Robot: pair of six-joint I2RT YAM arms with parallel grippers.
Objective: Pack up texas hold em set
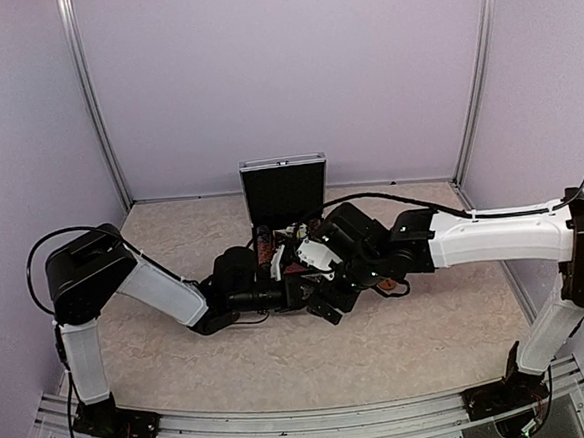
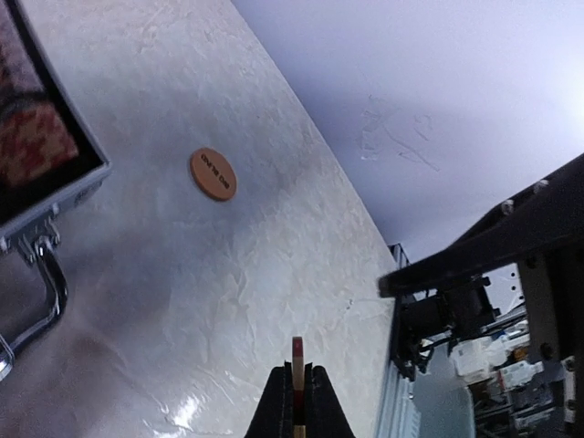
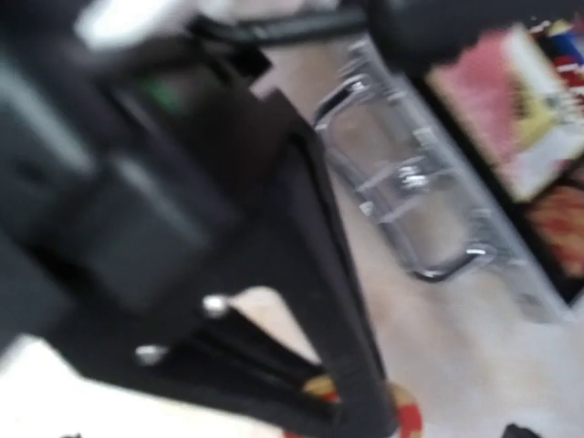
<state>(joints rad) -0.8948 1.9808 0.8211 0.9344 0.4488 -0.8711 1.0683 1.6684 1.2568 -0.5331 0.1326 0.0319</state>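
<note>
One chip [image 2: 297, 349] in L gripper [image 2: 297, 376]

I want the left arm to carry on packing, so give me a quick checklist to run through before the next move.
1. Left fingers closed on a chip: ok, the chip is pinched edge-on.
2. Case lid open: ok, it stands upright.
3. Round orange button packed: not ok, it lies on the table outside the case.
4. Clear way into the case: cannot tell, the left arm and right arm crowd together over it.
5. Right fingers open or shut: open, though the right wrist view is blurred.
</note>
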